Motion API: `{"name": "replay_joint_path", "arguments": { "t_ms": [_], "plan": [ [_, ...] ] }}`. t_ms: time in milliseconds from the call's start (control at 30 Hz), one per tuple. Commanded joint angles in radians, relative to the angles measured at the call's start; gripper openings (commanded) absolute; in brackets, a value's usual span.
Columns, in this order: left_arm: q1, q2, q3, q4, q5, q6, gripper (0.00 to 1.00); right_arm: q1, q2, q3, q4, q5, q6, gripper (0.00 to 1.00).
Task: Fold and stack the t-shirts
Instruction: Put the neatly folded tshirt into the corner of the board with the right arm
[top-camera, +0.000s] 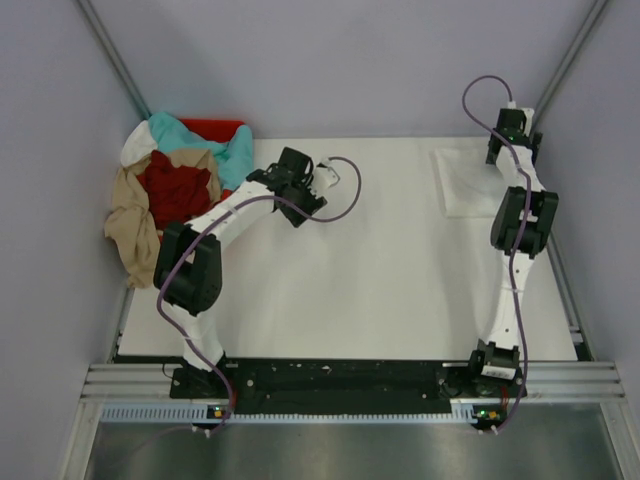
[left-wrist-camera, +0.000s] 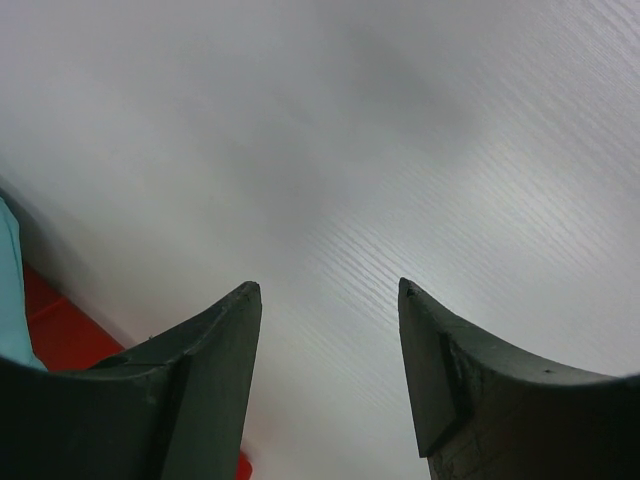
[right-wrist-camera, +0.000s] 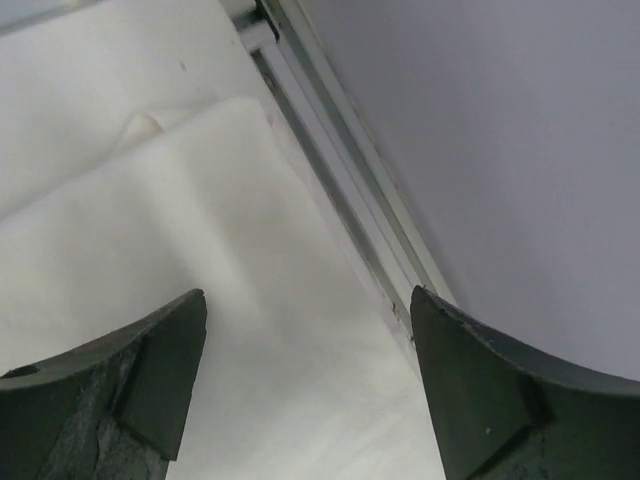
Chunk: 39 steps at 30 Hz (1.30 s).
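While the right gripper (right-wrist-camera: 308, 300) gapes empty far off, the open left gripper (left-wrist-camera: 328, 290) has the shirt pile (top-camera: 175, 185) just to its left.

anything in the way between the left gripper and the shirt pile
Nothing visible does. The left gripper, open, hangs over white table beside the t-shirt pile, which is heaped on the red bin.
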Motion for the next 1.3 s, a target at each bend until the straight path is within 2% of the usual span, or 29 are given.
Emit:
{"name": "replay_joint_path", "arguments": {
  "t_ms": [0,133,233,300,333,400,433,600,800,1033,1267],
  "plan": [
    [0.002,-0.009,0.009,-0.013,0.037,-0.006,0.61,-0.007,-0.206,-0.112,0.033,0.029,0.099,0.83],
    [0.004,-0.032,-0.003,-0.014,0.055,-0.004,0.62,-0.007,-0.441,-0.327,0.049,-0.027,0.174,0.86],
    [0.004,-0.055,-0.020,-0.010,0.072,-0.004,0.62,-0.007,-0.645,-0.573,0.100,-0.199,0.217,0.81],
    [0.005,-0.070,-0.031,-0.003,0.078,-0.001,0.62,-0.007,-0.731,-0.722,0.126,-0.305,0.272,0.64],
    [0.004,-0.076,-0.035,0.001,0.080,0.001,0.62,-0.007,-0.765,-0.796,0.140,-0.349,0.300,0.49],
    [0.004,-0.088,-0.045,0.006,0.090,0.004,0.62,-0.007,-0.809,-0.945,0.163,-0.405,0.388,0.05],
    [0.004,-0.096,-0.049,0.010,0.090,0.004,0.62,-0.007,-0.820,-1.008,0.180,-0.428,0.425,0.00],
    [0.004,-0.133,-0.086,0.033,0.100,0.013,0.62,-0.007,-0.811,-1.198,0.270,-0.492,0.622,0.00],
    [0.004,-0.164,-0.105,0.047,0.124,0.013,0.62,-0.007,-0.793,-1.266,0.329,-0.448,0.743,0.00],
    [0.007,-0.173,-0.103,0.049,0.110,0.017,0.62,-0.031,-0.626,-1.144,0.306,-0.491,0.851,0.00],
    [0.016,-0.176,-0.112,0.059,0.097,0.030,0.62,-0.036,-0.484,-0.935,0.238,-0.566,0.840,0.00]
  ]
}}
